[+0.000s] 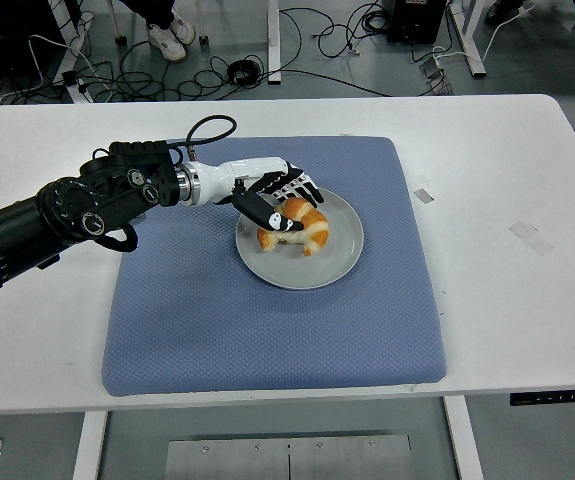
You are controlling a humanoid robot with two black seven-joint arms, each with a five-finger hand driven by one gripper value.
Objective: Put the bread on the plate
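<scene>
I judge the task to be at its placing step: the golden-brown, crescent-shaped bread roll (295, 229) already lies on the round grey plate (339, 258), directly under the fingers of my left hand (279, 203). That black-and-white five-fingered hand is curled over the roll's top and near side, fingers (267, 213) touching it, so I record it as gripping the bread. The next move, in my assessment, calls for spreading the fingers and lifting clear without dragging the roll off the plate. The left arm (77, 210) reaches in from the hand's rear, forearm roughly level, wrist angled down toward the plate. Beneath the hand lies a blue textured fabric mat (267, 330) on the white table (507, 170). My right arm is not visible.
</scene>
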